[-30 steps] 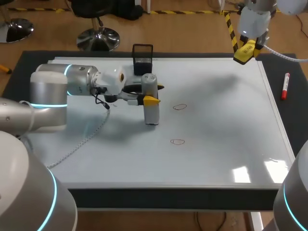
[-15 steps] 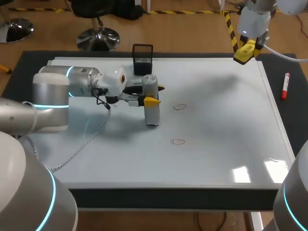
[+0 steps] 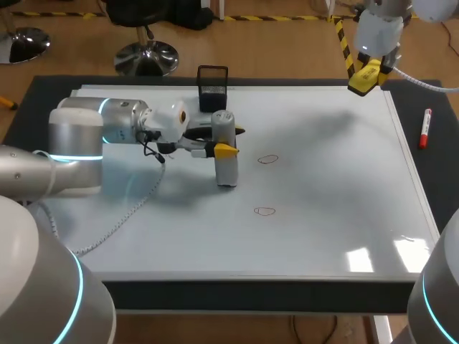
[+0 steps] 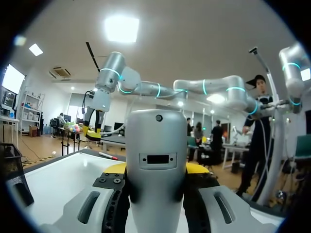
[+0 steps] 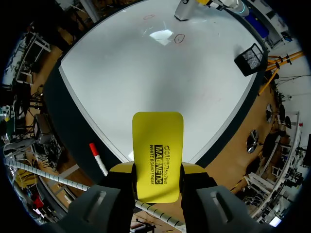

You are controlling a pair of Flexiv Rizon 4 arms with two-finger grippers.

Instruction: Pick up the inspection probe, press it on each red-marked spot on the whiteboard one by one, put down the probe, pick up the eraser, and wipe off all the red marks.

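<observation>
A grey inspection probe [image 3: 227, 168] stands upright on the whiteboard [image 3: 323, 215], its foot on the board left of the two red ring marks [image 3: 267, 159] [image 3: 265, 211]. My left gripper [image 3: 231, 140] is shut on the probe from the side. In the left wrist view the probe [image 4: 156, 141] fills the space between that gripper's [image 4: 156, 171] yellow tips. My right gripper [image 3: 369, 72] hangs above the board's back right corner, shut on the yellow eraser [image 3: 363, 77]. From the right wrist the eraser [image 5: 158, 155] sticks out ahead of the gripper [image 5: 156, 170], high over the board.
A black mesh holder [image 3: 212, 87] stands at the board's back edge, just behind the probe. A red marker [image 3: 425, 127] lies on the dark mat right of the board. A grey cable [image 3: 122, 211] trails across the board's left part.
My left arm's elbow has shifted slightly to the right. The probe, both grippers and the eraser keep their places.
</observation>
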